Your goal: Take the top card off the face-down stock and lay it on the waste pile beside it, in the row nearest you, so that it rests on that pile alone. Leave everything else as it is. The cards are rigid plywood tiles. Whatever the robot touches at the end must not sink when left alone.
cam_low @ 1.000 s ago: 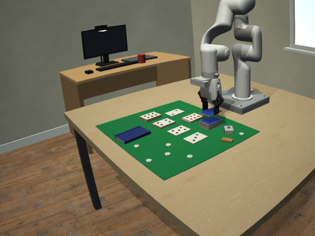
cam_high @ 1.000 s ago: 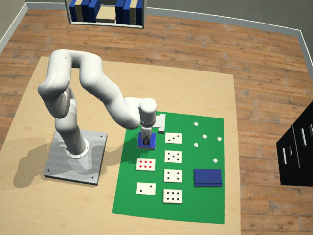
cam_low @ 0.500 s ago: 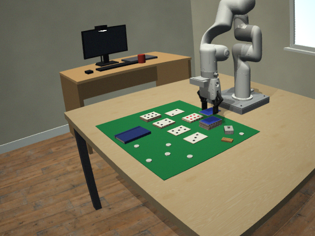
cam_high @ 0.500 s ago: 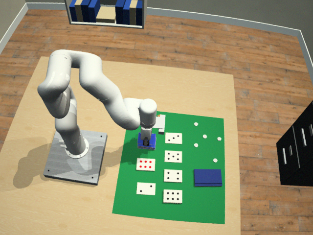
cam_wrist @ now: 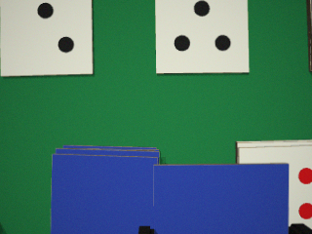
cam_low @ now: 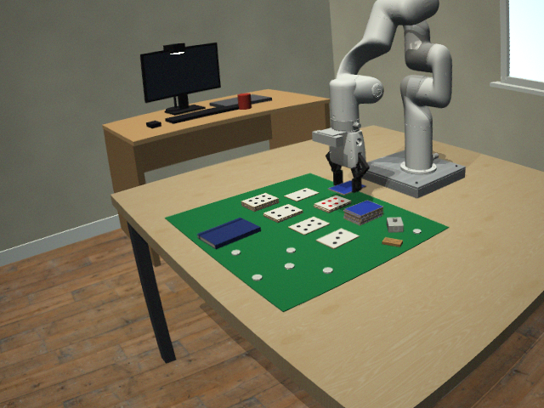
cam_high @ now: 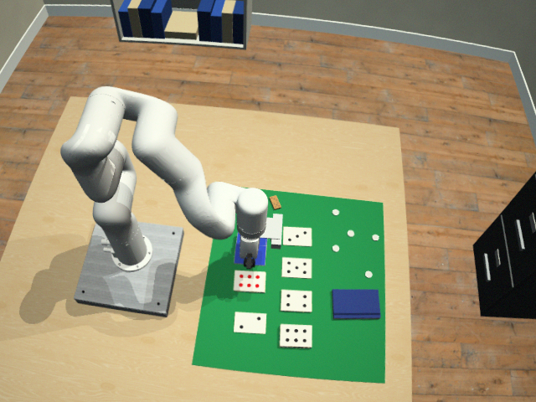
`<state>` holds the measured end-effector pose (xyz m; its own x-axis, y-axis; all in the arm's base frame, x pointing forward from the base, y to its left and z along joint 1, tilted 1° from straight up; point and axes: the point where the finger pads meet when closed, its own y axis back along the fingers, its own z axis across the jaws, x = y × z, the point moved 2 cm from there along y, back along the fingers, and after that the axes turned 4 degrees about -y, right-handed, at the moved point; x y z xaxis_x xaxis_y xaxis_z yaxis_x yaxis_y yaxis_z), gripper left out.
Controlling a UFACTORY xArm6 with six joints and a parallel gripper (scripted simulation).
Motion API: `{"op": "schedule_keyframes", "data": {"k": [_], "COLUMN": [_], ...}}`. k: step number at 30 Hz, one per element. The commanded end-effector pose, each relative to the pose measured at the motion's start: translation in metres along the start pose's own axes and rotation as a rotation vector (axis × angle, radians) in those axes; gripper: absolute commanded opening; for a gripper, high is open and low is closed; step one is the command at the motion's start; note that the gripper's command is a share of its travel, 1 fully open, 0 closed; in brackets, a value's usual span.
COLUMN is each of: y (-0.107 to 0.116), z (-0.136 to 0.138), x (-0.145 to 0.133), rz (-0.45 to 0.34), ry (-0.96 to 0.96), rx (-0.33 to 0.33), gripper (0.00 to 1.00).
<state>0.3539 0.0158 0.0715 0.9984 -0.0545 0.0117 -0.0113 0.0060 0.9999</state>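
Top card blue side up, clasped at its edges by the gripper, in the wrist view the stock stood at left, the card hung raised in the middle, the red-dotted waste pile lay at right.

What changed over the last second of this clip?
The hand carried the flat blue card from over the blue-backed stock toward the white, red-dotted waste pile. Nothing was released; the other cards visibly stayed put.
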Motion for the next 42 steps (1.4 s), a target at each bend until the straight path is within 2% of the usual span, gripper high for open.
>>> {"op": "schedule_keyframes", "data": {"k": [1,9,32,42], "y": [0.001,0.001,0.001,-0.007], "z": [0.027,0.055,0.057,0.057], "x": [0.004,0.007,0.007,0.007], "rz": [0.003,0.003,0.003,0.003], "ry": [0.01,0.02,0.021,0.021], "rx": [0.004,0.004,0.004,0.004], "gripper": [0.73,0.73,0.73,0.73]}}
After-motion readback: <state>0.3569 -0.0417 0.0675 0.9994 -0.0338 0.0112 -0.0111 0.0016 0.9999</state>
